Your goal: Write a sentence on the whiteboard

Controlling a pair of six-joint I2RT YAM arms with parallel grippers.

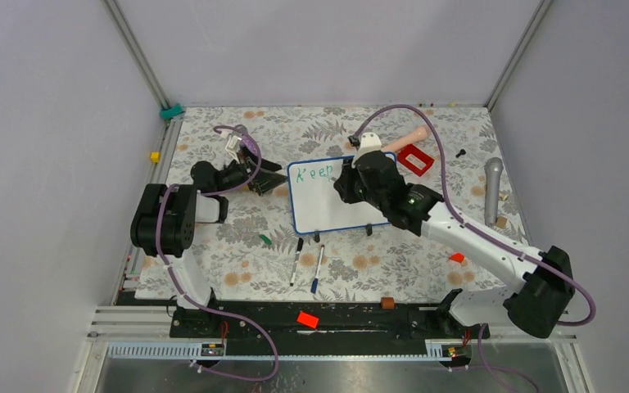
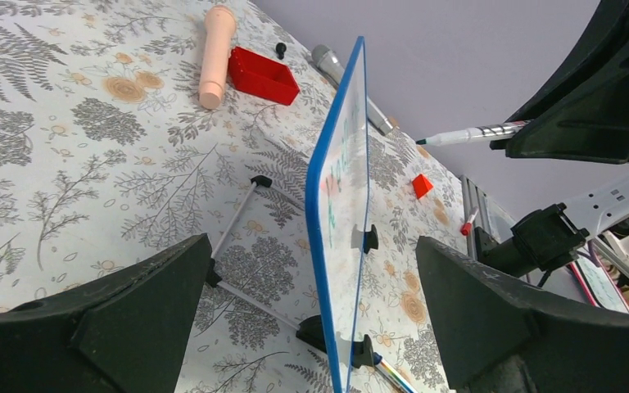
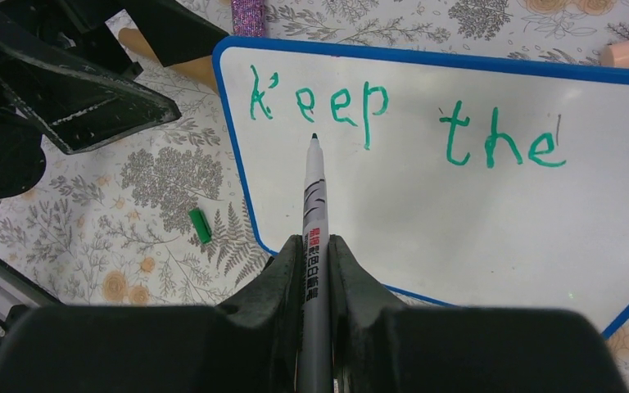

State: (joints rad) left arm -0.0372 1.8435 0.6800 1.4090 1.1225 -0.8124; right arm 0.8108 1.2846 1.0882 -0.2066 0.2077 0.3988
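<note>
Your black left gripper [image 1: 267,182] gapes wide, elbow bent; your black right gripper [image 3: 315,246] pinches a slim white marker pen [image 3: 314,184], arm stretched forward.

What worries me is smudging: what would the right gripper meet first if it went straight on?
The marker in the right gripper would probably touch the whiteboard first, just below the green "Keep"; depth is unclear.
</note>
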